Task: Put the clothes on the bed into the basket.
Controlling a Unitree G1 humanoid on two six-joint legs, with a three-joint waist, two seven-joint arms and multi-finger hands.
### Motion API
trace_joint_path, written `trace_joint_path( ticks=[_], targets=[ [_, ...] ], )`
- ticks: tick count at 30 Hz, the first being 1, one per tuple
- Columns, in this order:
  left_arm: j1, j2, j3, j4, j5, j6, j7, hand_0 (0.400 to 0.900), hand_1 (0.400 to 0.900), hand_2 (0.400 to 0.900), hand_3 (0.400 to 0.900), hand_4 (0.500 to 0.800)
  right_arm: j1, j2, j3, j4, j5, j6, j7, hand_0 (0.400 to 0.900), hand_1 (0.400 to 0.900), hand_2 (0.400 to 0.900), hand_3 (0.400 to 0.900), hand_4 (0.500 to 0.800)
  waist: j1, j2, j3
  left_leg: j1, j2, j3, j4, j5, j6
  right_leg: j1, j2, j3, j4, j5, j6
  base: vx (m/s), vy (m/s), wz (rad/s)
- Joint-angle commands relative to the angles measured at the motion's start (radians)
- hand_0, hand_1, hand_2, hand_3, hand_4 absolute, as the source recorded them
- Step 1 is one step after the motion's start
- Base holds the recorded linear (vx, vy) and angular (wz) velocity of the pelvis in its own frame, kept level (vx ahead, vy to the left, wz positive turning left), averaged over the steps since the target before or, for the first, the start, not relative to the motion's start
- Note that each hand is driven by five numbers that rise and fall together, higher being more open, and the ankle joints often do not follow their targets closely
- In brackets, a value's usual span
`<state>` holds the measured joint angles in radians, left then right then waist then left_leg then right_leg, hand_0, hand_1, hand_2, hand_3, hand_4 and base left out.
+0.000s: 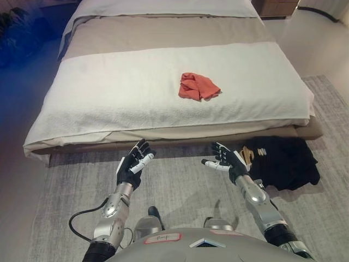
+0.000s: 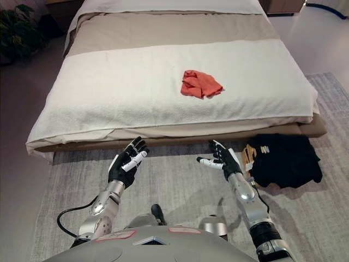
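The left hand [image 1: 132, 165] is hanging in the air above the rug [image 1: 180, 188], just short of the bed's [image 1: 109, 93] near edge. Its fingers are spread and almost straight, pointing forward toward the bed and slightly down, with the palm turned inward to face the other hand. It is holding nothing and touching nothing. The left forearm is rising from the lower left and angling forward.

The right hand [image 1: 227, 159] is sitting at about the same height, well apart from the left, also released and empty. Its fingers are extended and fanned, the thumb is sticking out toward the left hand, and the palm is facing inward. The right forearm is coming up from the lower right and leaning forward and inward. Both hands are mirroring each other, palms facing across the gap between them.

A crumpled red cloth [image 1: 198, 87] is lying on the white blanket [image 1: 262, 82] near the middle of the bed, well beyond both hands. A dark heap [image 1: 286, 161] with a tan patch at its left edge is resting on the rug at the bed's right foot corner, just beside the right hand and behind it; whether it is clothing or a basket cannot be told.
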<state>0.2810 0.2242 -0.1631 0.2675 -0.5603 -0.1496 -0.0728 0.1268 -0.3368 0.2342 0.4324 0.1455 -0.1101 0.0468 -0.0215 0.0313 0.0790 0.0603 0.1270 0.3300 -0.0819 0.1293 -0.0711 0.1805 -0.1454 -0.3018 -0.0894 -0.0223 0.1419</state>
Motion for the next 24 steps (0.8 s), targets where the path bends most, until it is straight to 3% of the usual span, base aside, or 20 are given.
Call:
trace_joint_path(
  ticks=[1, 4, 7, 10, 13, 14, 16, 17, 18, 20, 22, 23, 24],
  targets=[
    [-0.129, 0.022, 0.012, -0.057, 0.010, -0.064, -0.006, 0.900, 0.900, 0.900, 0.900, 0.800, -0.140, -0.018, -0.014, -0.063, 0.036, -0.077, -0.034, 0.900, 0.900, 0.900, 0.900, 0.800, 0.020, -0.030, 0.054, 0.019, 0.046, -0.040, 0.180, -0.184, -0.038, -0.062, 0.051, -0.083, 0.002, 0.033, -0.071, 0.07, -0.131, 0.02],
    [-0.145, 0.027, 0.005, -0.059, 0.006, -0.066, 0.001, 0.900, 0.900, 0.900, 0.900, 0.800, -0.152, -0.022, -0.008, -0.062, 0.041, -0.083, -0.039, 0.900, 0.900, 0.900, 0.900, 0.800, 0.025, -0.033, 0.074, -0.015, 0.067, -0.069, 0.244, -0.176, -0.044, -0.062, 0.070, -0.077, 0.002, 0.018, -0.088, 0.05, -0.132, 0.00],
    [-0.161, 0.035, -0.010, -0.071, 0.003, -0.067, 0.006, 0.900, 0.900, 0.900, 0.900, 0.800, -0.169, -0.030, -0.003, -0.061, 0.045, -0.084, -0.047, 0.900, 0.900, 0.900, 0.900, 0.800, 0.037, -0.036, 0.107, -0.099, 0.089, -0.122, 0.424, -0.138, -0.048, -0.056, 0.092, -0.070, 0.004, 0.002, -0.113, 0.05, -0.131, -0.07],
    [-0.185, 0.043, -0.023, -0.077, 0.004, -0.070, 0.015, 0.900, 0.900, 0.900, 0.900, 0.800, -0.177, -0.039, -0.011, -0.064, 0.046, -0.084, -0.056, 0.900, 0.900, 0.900, 0.900, 0.800, 0.057, -0.042, 0.137, -0.186, 0.037, -0.191, 0.504, -0.124, -0.046, -0.042, 0.093, -0.073, 0.002, -0.012, -0.120, 0.06, -0.029, -0.11],
    [-0.197, 0.045, -0.021, -0.078, -0.006, -0.078, 0.023, 0.900, 0.900, 0.900, 0.900, 0.800, -0.183, -0.044, -0.019, -0.054, 0.049, -0.087, -0.064, 0.900, 0.900, 0.900, 0.900, 0.800, 0.073, -0.060, 0.139, -0.277, -0.035, -0.232, 0.413, -0.159, -0.021, -0.038, 0.081, -0.074, 0.002, -0.025, -0.106, 0.09, 0.058, -0.18],
    [-0.198, 0.047, -0.021, -0.080, -0.007, -0.080, 0.024, 0.900, 0.900, 0.900, 0.900, 0.800, -0.188, -0.043, -0.018, -0.051, 0.048, -0.088, -0.064, 0.900, 0.900, 0.900, 0.900, 0.800, 0.075, -0.065, 0.137, -0.293, -0.048, -0.237, 0.369, -0.131, -0.009, -0.046, 0.078, -0.080, 0.002, -0.019, -0.107, 0.10, 0.104, -0.32],
    [-0.201, 0.045, -0.022, -0.074, -0.009, -0.087, 0.031, 0.900, 0.900, 0.900, 0.900, 0.800, -0.198, -0.040, -0.011, -0.036, 0.043, -0.091, -0.065, 0.900, 0.900, 0.900, 0.900, 0.800, 0.088, -0.061, 0.136, -0.320, -0.058, -0.283, 0.220, -0.037, -0.020, -0.041, 0.094, -0.071, 0.002, -0.027, -0.101, 0.11, 0.086, -0.27],
    [-0.201, 0.045, -0.022, -0.074, -0.009, -0.087, 0.031, 0.900, 0.900, 0.900, 0.900, 0.800, -0.198, -0.040, -0.011, -0.036, 0.043, -0.091, -0.065, 0.900, 0.900, 0.900, 0.900, 0.800, 0.088, -0.061, 0.136, -0.320, -0.058, -0.283, 0.220, -0.037, -0.020, -0.041, 0.094, -0.071, 0.002, -0.027, -0.101, 0.19, 0.104, -0.40],
    [-0.205, 0.048, -0.025, -0.067, -0.013, -0.095, 0.033, 0.900, 0.900, 0.900, 0.900, 0.800, -0.212, -0.040, -0.004, -0.025, 0.040, -0.094, -0.067, 0.900, 0.900, 0.900, 0.900, 0.800, 0.097, -0.053, 0.137, -0.340, -0.047, -0.315, 0.116, 0.038, -0.041, -0.034, 0.112, -0.057, 0.002, -0.035, -0.098, 0.20, 0.115, -0.36],
    [-0.211, 0.045, -0.023, -0.059, -0.017, -0.098, 0.039, 0.900, 0.900, 0.900, 0.900, 0.800, -0.224, -0.036, 0.003, -0.018, 0.040, -0.098, -0.070, 0.900, 0.900, 0.900, 0.900, 0.800, 0.101, -0.047, 0.136, -0.369, -0.026, -0.301, 0.015, 0.085, -0.063, -0.030, 0.128, -0.038, 0.002, -0.048, -0.090, 0.27, 0.166, -0.44],
    [-0.209, 0.046, -0.012, -0.058, -0.020, -0.098, 0.038, 0.900, 0.900, 0.900, 0.900, 0.800, -0.226, -0.034, 0.005, -0.023, 0.041, -0.098, -0.067, 0.900, 0.900, 0.900, 0.900, 0.800, 0.113, -0.046, 0.129, -0.390, -0.001, -0.234, -0.005, 0.109, -0.072, -0.010, 0.137, -0.012, 0.002, -0.064, -0.081, 0.29, 0.198, -0.53],
    [-0.205, 0.050, -0.005, -0.065, -0.024, -0.098, 0.034, 0.900, 0.900, 0.900, 0.900, 0.800, -0.226, -0.031, 0.006, -0.027, 0.040, -0.099, -0.063, 0.900, 0.900, 0.900, 0.900, 0.800, 0.125, -0.050, 0.126, -0.377, 0.003, -0.202, 0.006, 0.129, -0.071, 0.010, 0.139, 0.000, 0.002, -0.075, -0.076, 0.33, 0.233, -0.74],
    [-0.199, 0.055, -0.002, -0.062, -0.024, -0.098, 0.032, 0.900, 0.900, 0.900, 0.900, 0.800, -0.224, -0.021, 0.009, -0.027, 0.040, -0.096, -0.058, 0.900, 0.900, 0.900, 0.900, 0.800, 0.136, -0.057, 0.115, -0.367, 0.006, -0.194, 0.020, 0.109, -0.047, 0.026, 0.136, 0.012, 0.002, -0.086, -0.068, 0.37, 0.257, -0.65]
  ],
)
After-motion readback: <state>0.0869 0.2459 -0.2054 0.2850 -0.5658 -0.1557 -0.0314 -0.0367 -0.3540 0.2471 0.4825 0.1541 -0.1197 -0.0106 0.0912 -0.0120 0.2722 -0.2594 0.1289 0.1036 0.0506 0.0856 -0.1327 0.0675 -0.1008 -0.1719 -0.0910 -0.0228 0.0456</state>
